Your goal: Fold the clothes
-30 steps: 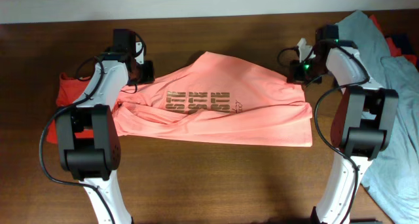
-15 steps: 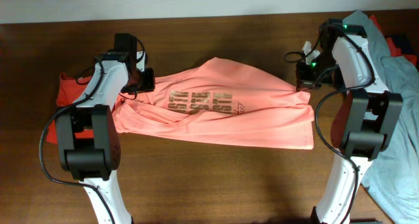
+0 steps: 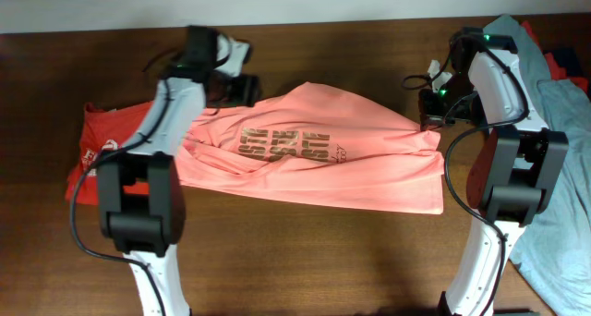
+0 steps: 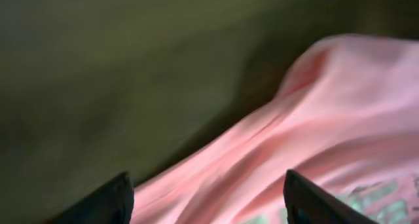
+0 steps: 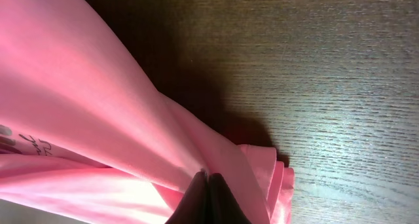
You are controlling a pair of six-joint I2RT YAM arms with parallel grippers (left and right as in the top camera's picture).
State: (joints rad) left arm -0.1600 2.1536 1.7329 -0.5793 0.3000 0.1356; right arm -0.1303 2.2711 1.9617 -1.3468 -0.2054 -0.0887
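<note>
Across the dark brown wooden table (image 3: 305, 261) lies a salmon-pink cotton T-shirt (image 3: 314, 168) with tan-gold block lettering, spread crumpled over the middle toward the far edge, while a red-orange shirt (image 3: 92, 140) sits by the left edge and a grey-blue shirt (image 3: 563, 150) is heaped along the right edge. Above the pink shirt's far left end the left gripper (image 3: 242, 90) has its dark fingers (image 4: 118, 201) wide apart, holding nothing. The right gripper (image 3: 430, 113) is pinched tight on a bunched fold at the pink shirt's right end.

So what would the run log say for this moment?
left fingers: open, holding nothing | right fingers: shut on edge of salmon-pink T-shirt | T-shirt: rumpled, on wooden table
</note>
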